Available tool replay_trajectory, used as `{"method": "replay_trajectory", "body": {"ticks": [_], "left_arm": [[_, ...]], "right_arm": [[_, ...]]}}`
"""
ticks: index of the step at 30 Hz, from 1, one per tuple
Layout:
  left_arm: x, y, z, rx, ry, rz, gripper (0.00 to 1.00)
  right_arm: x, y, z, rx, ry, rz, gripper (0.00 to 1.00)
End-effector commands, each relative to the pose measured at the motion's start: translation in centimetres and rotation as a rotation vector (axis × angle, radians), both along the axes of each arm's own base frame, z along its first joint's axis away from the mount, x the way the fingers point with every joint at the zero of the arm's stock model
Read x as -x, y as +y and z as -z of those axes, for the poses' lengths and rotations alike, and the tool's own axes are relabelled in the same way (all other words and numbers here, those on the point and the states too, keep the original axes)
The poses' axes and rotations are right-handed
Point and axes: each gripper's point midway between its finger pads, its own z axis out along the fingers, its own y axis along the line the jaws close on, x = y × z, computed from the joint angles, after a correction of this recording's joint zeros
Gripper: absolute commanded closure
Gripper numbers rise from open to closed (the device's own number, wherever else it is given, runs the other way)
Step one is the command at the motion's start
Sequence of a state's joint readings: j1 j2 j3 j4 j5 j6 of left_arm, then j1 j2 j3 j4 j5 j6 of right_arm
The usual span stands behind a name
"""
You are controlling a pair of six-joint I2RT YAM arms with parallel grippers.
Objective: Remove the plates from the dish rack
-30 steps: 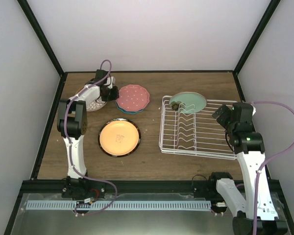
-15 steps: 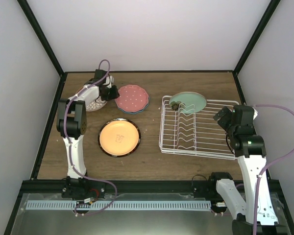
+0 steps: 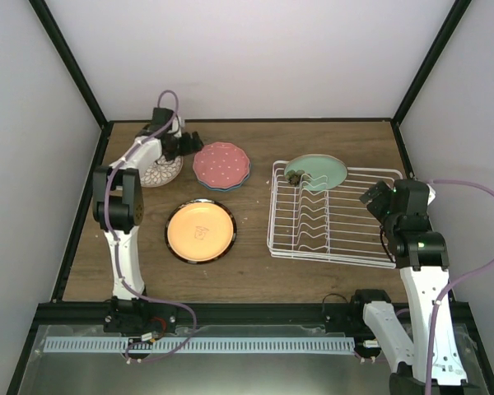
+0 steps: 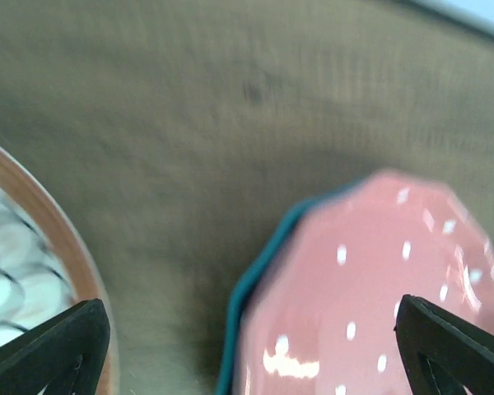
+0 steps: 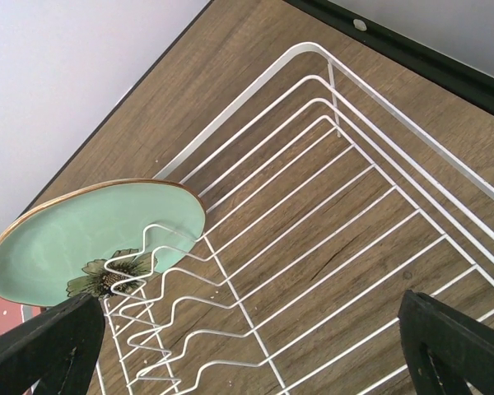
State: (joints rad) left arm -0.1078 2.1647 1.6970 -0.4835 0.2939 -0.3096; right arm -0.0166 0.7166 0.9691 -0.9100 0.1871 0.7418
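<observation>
The white wire dish rack [image 3: 333,222] [image 5: 337,173] holds one pale green flower plate [image 3: 316,172] [image 5: 82,239], leaning in its back tines. On the table lie a brown-rimmed petal-patterned plate [image 3: 158,172] [image 4: 16,280], a red-pink dotted plate [image 3: 221,163] [image 4: 387,280] stacked on a teal plate [image 4: 243,296], and a tan dark-rimmed plate [image 3: 201,231]. My left gripper [image 3: 184,146] [image 4: 255,354] hangs open over the gap between the petal plate and the dotted stack, holding nothing. Open and empty, my right gripper [image 3: 374,197] [image 5: 251,354] sits above the rack's right side.
Black frame posts and pale walls close in the wooden table [image 3: 255,140] on three sides. The rack's upright looped tines [image 5: 156,329] stand in a row below the green plate. A purple cable [image 3: 166,103] loops above the left wrist.
My left gripper has opened, letting go of the red-pink dotted plate, and has drawn back toward the far wall. The right arm has shifted slightly toward the near right.
</observation>
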Motion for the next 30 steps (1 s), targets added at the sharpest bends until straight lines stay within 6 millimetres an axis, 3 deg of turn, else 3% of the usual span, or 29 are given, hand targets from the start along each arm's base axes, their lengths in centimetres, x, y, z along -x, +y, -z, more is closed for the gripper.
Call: {"method": "replay_trajectory", "body": {"ticks": [1,4,6,9,13,17,20,26,30], "left_arm": [[-5.0,4.6,-7.2,-0.058,-0.208,-0.115,0.01],[-7.2,4.5,-12.5,-0.02,-0.352,-0.099,0.01],[-8.0,2.1,-16.4,0.057,-0.463,-0.017,0.01],[-7.1,-4.6,-20.6,0.12,-0.586,0.195,0.02],[-2.8,-15.1,-23.0,0.085,-0.72,0.531,0.05],[3.0,-22.9,-23.0,-0.023,-0.878,0.822,0.11],[6.3,-26.2,-22.9,-0.032,-0.963,0.964,0.16],[11.2,-30.0,-21.0,-0.055,-1.032,1.199,0.31],[12.0,-31.5,-19.2,-0.143,-1.072,1.264,0.33]], "right_arm": [[0.4,-0.4,-1.1,-0.004,-0.025,0.029,0.0],[0.3,-0.3,-1.0,-0.007,-0.022,0.025,0.0],[0.1,-0.2,-0.9,-0.01,-0.021,0.02,0.0],[-0.1,0.0,-0.7,-0.018,-0.02,0.012,0.0],[-0.1,0.1,-0.6,-0.024,-0.02,0.008,0.0],[0.3,0.0,-0.7,-0.023,-0.023,0.014,0.0],[0.8,-0.1,-0.8,-0.017,-0.022,0.021,0.0],[1.4,-0.4,-0.8,-0.002,-0.023,0.031,0.0],[1.2,-0.4,-1.0,0.007,-0.026,0.025,0.0]]}}
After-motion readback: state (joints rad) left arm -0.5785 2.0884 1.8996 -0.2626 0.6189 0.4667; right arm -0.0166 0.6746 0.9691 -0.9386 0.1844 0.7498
